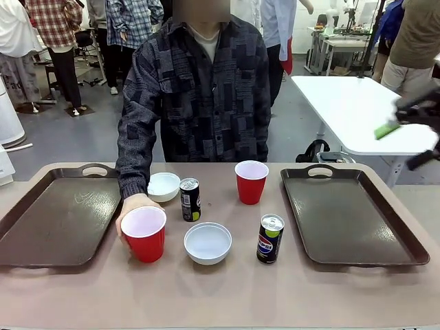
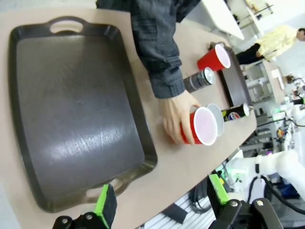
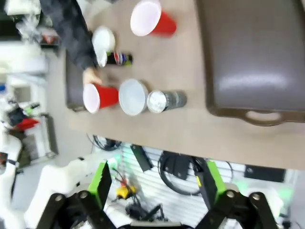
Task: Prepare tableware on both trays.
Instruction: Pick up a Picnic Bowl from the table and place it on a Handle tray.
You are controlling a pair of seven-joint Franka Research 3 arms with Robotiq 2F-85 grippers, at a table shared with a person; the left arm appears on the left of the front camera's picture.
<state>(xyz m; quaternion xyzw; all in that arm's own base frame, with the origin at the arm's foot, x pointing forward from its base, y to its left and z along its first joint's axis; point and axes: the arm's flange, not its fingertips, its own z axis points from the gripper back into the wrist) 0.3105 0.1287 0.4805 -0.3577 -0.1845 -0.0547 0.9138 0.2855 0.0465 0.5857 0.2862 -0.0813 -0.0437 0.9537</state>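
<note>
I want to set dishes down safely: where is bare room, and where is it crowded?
Both the left tray and the right tray are bare. The middle between them is crowded: cups, bowls, cans and the person's hand.

The near red cup [image 1: 144, 237] is gripped by the person's hand [image 1: 129, 208] on the worktop [image 1: 227, 289], just beside the left tray [image 1: 55, 213].

Pretty sure this is a robotics lab or open workshop floor, not anyone's kitchen.
Bare grey floor [image 1: 62, 137], a plain white table [image 1: 357, 110] out back, a bench piled with gear [image 1: 337, 40] by the far wall and people [image 1: 51, 27] standing around. Below the tan table [image 3: 167, 131] hang cables and power bricks [image 3: 176, 167], I think, though that view's blurry.
</note>
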